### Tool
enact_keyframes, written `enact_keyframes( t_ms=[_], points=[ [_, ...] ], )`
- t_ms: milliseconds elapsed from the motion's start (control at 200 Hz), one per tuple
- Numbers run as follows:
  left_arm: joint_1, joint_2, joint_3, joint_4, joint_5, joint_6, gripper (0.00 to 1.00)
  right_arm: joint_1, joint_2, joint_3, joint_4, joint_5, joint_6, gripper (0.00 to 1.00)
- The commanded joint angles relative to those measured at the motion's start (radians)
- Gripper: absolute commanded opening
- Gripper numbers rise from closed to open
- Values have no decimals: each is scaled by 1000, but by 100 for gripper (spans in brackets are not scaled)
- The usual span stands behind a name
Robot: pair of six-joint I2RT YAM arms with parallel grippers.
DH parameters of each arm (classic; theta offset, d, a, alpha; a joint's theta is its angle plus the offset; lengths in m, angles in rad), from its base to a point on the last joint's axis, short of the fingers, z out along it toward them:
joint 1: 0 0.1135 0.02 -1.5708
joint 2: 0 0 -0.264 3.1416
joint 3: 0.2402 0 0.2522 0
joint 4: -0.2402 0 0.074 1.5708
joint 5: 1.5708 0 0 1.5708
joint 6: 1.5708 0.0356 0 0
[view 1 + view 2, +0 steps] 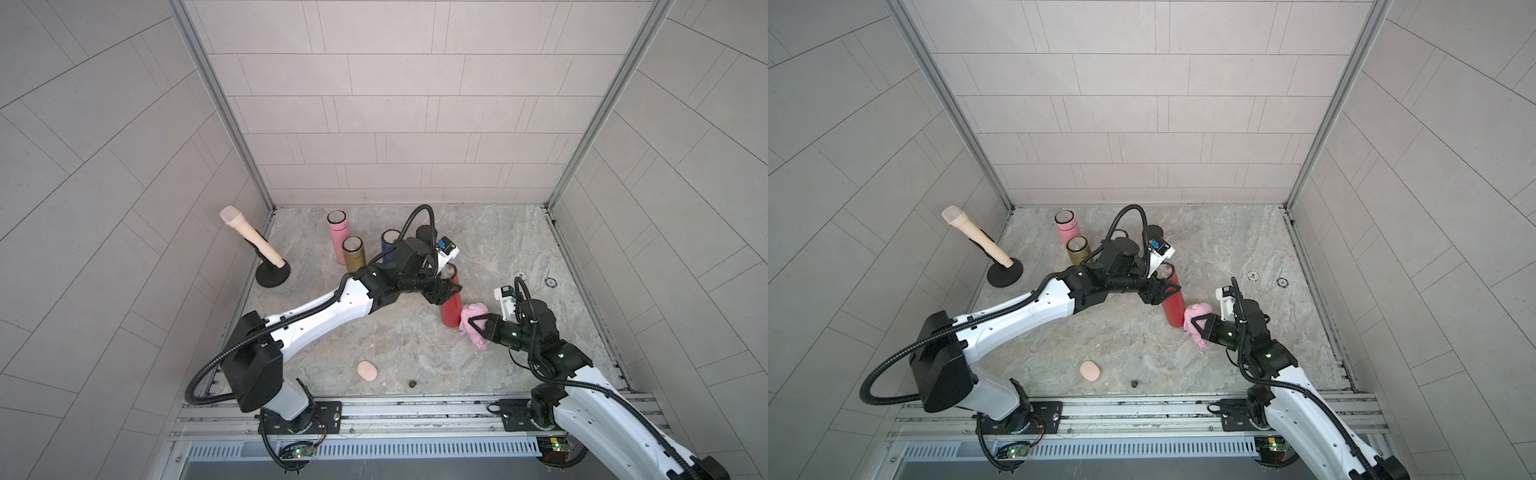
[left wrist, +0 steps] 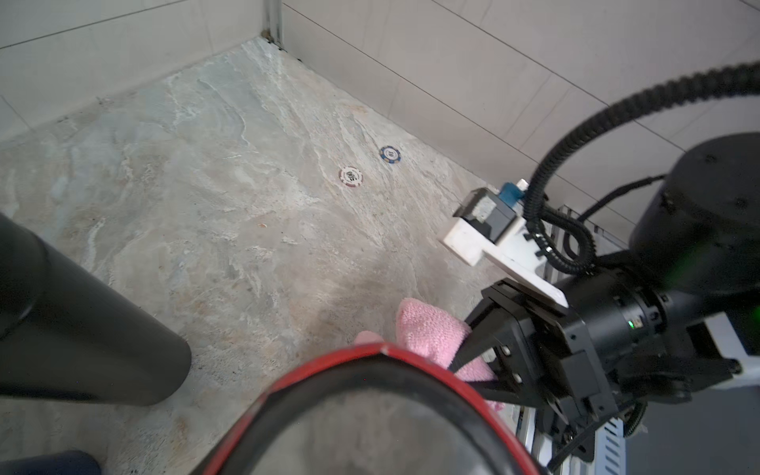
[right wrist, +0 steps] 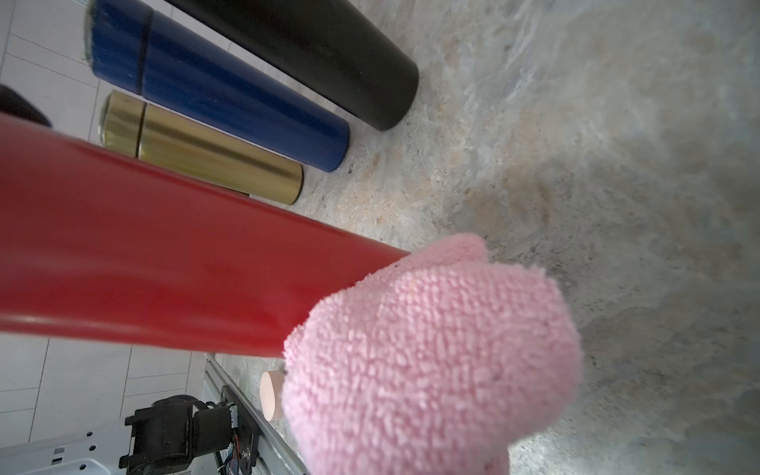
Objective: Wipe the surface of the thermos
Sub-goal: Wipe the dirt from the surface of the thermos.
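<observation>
Marble-look tabletop [image 1: 395,345] carries the red thermos [image 1: 450,311] standing mid-table, left gripper [image 1: 449,291] clasping its upper body, right gripper [image 1: 473,323] clamped on the pink cloth [image 1: 473,311] against its lower side. Hard sideways pressure could twist it from that clasp.

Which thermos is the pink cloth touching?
The red thermos: the left pincer grips it, and the right pincer's pink cloth touches its lower side. The pink thermos, gold thermos, blue thermos and black thermos stand untouched.
</observation>
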Motion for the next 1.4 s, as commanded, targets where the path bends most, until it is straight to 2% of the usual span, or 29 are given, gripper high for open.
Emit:
enact_keyframes(
  t_ms=[0,80,215,435,640,751,901,991,1186,1301,1396],
  points=[
    [-25,-51,33,127,-171,-144,0,8,-44,24,-24,17,-19,0],
    [-67,-58,46,97,-216,-112,0,12,-87,58,-50,7,-22,0],
    [-129,-30,85,-14,-179,20,0,10,-168,163,-131,52,-57,0],
    [-183,-28,46,-77,-290,163,0,8,-138,396,-295,139,-128,0],
    [-192,-23,-2,-68,-352,218,0,8,-63,372,6,-49,47,0],
    [-192,-27,-34,-20,-356,221,0,8,-69,337,89,-107,112,0],
    [-193,-28,-56,35,-286,241,0,13,-77,288,75,-181,136,0],
    [-193,-27,-58,53,-204,263,0,13,-31,265,52,-218,128,0],
    [-192,-3,-40,66,-82,276,0,13,82,246,121,-275,136,0],
    [-193,4,-37,73,-24,272,0,13,126,263,119,-250,112,0],
    [-190,-5,-74,136,-21,251,0,13,157,261,167,-191,162,0]
  ],
)
